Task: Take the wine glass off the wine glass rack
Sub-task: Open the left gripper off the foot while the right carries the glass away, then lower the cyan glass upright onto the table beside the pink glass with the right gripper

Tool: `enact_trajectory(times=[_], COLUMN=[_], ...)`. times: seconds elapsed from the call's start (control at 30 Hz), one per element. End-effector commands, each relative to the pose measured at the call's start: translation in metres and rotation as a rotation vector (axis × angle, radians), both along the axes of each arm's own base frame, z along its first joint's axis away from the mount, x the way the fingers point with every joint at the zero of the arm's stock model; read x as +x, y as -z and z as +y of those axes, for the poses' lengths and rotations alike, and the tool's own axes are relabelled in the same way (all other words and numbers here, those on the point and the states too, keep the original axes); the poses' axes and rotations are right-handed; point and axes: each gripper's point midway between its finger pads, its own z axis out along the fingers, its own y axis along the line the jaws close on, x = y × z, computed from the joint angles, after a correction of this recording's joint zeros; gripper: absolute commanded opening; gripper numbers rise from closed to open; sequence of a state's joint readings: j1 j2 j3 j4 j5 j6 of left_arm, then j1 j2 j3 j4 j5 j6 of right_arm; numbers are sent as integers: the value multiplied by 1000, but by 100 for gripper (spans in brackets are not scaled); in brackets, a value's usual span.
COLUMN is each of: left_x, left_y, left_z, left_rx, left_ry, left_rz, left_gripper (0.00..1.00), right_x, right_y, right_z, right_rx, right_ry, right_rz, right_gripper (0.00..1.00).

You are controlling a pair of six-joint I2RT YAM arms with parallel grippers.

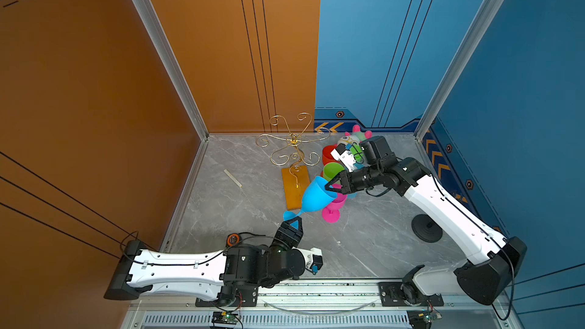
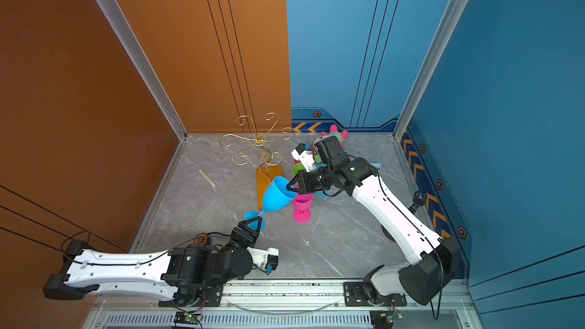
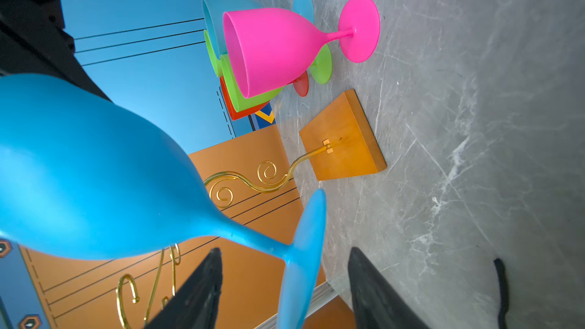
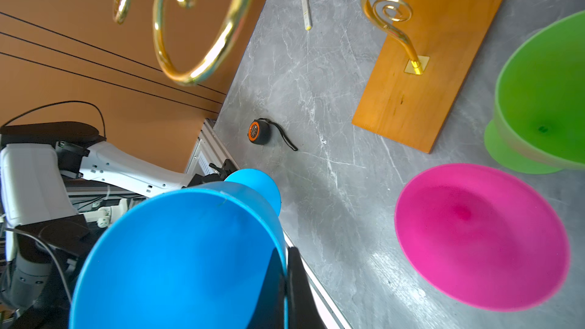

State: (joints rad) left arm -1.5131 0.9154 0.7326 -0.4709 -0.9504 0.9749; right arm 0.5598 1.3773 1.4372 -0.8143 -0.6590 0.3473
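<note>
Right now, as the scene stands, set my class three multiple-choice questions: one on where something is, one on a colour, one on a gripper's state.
1. Where is the blue wine glass in relation to the wine glass rack?
A) hanging from one of its arms
B) off it, tilted, gripped at the rim by the right gripper
C) standing on its wooden base

2. What colour is the upright glass on the table just below the right gripper?
A) yellow
B) pink
C) black

3. How do the left gripper's jaws stand?
A) open, either side of the blue glass's foot
B) shut on the stem
C) shut on the rack

Answers:
1 B: the right wrist view shows the gripper clamped on the rim, and the rack's arms are bare.
2 B: it shows pink in both top views.
3 A: the left wrist view shows the fingers apart with the foot between them.
</note>
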Motion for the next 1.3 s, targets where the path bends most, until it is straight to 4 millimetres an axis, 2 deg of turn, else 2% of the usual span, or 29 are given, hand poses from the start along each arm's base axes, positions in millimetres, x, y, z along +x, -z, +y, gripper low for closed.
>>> enact_trajectory(times=[0.0, 0.13, 0.27, 0.4, 0.53, 0.57, 0.67, 0.83, 1.1, 1.13, 1.27], left_x=[-10, -20, -22, -7, 8, 11, 22, 42, 66, 68, 69], left_y=[-17, -27, -48, -53, -51, -50, -49, -29, -16, -14, -4], left_z=[-15, -26, -27, -8, 10, 13, 25, 52, 95, 101, 109], left_rx=[-299, -519, -780, -947, -1013, -1032, -1096, -1122, -1217, -1223, -1233], left_ry=[-2, 27, 22, -100, -219, -239, -315, -467, -654, -681, -721], left_rz=[128, 238, 330, 351, 324, 320, 329, 363, 351, 343, 388], left_gripper=[73, 79, 83, 84, 84, 85, 92, 95, 98, 98, 99], right_x=[-1, -2, -7, -13, -20, -28, -34, -36, -30, -23, -14], right_y=[-9, -8, -1, 13, 24, 27, 33, 43, 57, 57, 56], right_z=[-18, -23, -28, -34, -43, -39, -47, -68, -99, -110, -131], right_rx=[-83, -131, -219, -324, -405, -422, -475, -552, -637, -649, -672], right_ry=[27, 32, 15, 3, -11, -44, -50, -11, 97, 151, 244], right_rz=[-97, -128, -182, -213, -226, -237, -250, -261, -232, -220, -214], right_gripper=[0, 0, 0, 0, 0, 0, 0, 0, 0, 0, 0])
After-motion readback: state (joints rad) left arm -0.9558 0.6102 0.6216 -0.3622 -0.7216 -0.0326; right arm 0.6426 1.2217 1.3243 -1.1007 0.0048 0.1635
